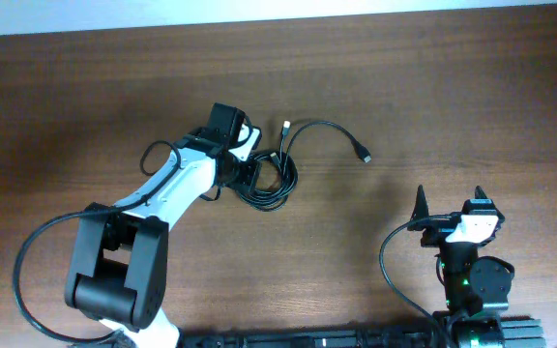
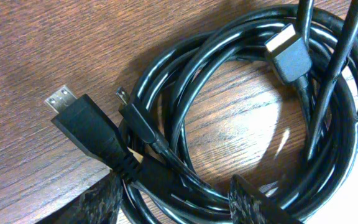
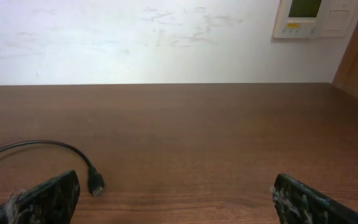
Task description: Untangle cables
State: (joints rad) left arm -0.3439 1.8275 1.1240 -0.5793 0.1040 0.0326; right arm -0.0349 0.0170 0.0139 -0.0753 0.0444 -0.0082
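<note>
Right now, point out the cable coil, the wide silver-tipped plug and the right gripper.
cable coil [image 1: 271, 186], overhead view, on its looped strands.
wide silver-tipped plug [image 2: 86, 127], left wrist view, on its black housing.
right gripper [image 1: 450, 201], overhead view, midway between its open fingertips.

The cables [image 2: 185, 62] are shining in smooth, glossy black plastic, and their plug tips [image 2: 59, 99] are gleaming as silvery metal. The tabletop [image 2: 55, 37] is showing dark, faintly glossy wood grain. The left gripper [image 2: 176, 196] is showing pads [image 2: 95, 202] of rough, matt black.
</note>
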